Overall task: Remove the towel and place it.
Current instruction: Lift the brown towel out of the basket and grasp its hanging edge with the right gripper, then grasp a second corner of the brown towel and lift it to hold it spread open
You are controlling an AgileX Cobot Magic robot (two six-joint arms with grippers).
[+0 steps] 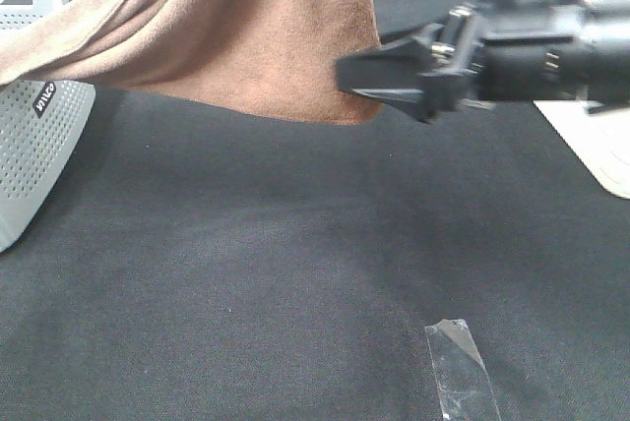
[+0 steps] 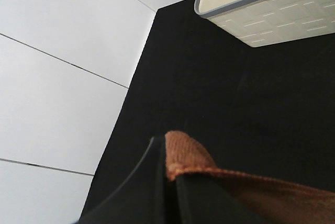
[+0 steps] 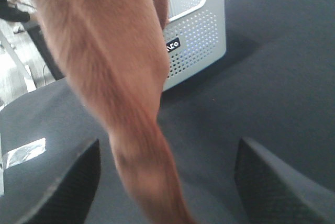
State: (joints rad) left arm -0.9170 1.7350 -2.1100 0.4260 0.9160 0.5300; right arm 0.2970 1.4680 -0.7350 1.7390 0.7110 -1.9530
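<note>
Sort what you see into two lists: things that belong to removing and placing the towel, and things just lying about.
Belongs to the job:
brown towel
left gripper, jaws shut on a towel corner
right gripper, jaws open either side of the hanging towel

Just lying about:
perforated grey basket
strip of clear tape

Left end effector [image 2: 166, 162] pinched shut on towel [image 2: 186, 156] corner; right end effector [image 3: 167, 148] spread wide, right arm [image 1: 551, 47] level.
</note>
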